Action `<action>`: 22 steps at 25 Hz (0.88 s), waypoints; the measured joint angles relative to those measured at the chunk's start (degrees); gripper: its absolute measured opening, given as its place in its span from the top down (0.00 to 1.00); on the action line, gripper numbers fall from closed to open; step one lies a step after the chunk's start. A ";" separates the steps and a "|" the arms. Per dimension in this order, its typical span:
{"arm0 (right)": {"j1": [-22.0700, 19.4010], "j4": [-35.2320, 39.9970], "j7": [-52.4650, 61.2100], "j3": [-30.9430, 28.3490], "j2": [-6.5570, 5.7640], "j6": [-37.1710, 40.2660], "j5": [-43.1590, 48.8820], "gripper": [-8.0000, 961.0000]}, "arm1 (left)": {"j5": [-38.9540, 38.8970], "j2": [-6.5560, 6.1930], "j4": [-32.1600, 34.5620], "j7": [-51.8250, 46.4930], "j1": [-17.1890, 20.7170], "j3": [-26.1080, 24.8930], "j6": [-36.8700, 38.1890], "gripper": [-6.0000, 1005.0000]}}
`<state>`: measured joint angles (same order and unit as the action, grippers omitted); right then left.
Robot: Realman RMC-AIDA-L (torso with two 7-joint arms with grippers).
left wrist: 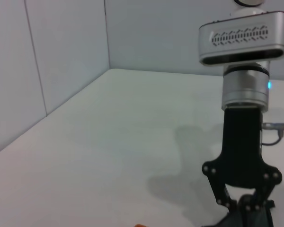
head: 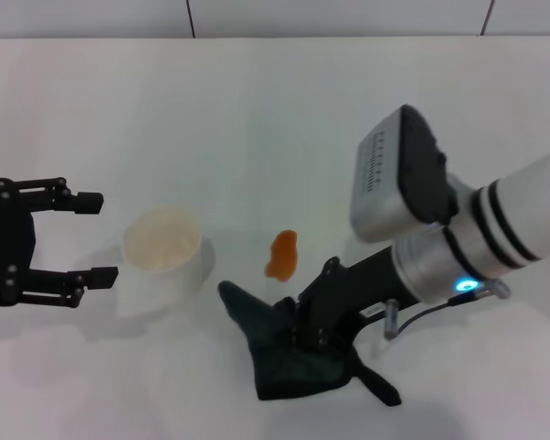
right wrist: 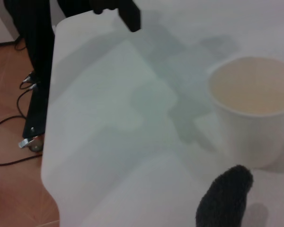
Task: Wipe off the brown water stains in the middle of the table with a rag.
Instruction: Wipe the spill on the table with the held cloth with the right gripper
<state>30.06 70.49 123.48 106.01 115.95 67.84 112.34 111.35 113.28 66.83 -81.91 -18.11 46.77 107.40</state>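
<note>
Right pincer point(head: 298, 335) down on the rag point(head: 289, 353), fingers buried in the dark cloth and clenched on it, fingertips themselves hidden by the folds. Rag lying near the counter's point(head: 257, 110) front edge, a little right of its middle, one pointed corner reaching toward the cup point(head: 165, 257), a thin strip trailing off on the other side. Seen from the left wrist only as a dark sliver at the picture's edge, under the right pincer point(left wrist: 248, 208); from the right wrist only as one blunt corner of cloth point(right wrist: 225, 198), with no pincer fingers showing there.

Brown water stains point(head: 281, 254) sitting as one small orange blot about mid-counter, just behind the rag and apart from it, between cup and right arm. Barely caught in the left wrist view: a speck of orange cut off at the frame's edge.

White cup standing upright just left of the blot, pale beige inside; whether liquid or merely tinted wall, hard to make out. Right wrist view showing the same cup point(right wrist: 253, 109) partly cut off.

Left pincer point(head: 69, 243) hovering near the counter's left edge, just beside the cup, released, fingers wide apart and holding nothing; only one dark fingertip visible in the right wrist view.
</note>
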 joint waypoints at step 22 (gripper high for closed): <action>2.76 -4.05 5.50 7.54 0.07 -13.29 4.09 0.89 | -0.09 0.42 0.23 0.00 0.27 -0.01 0.04 0.16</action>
<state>32.83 66.44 128.98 113.55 116.02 54.55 116.42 111.26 113.71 67.06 -81.91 -17.84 46.75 107.44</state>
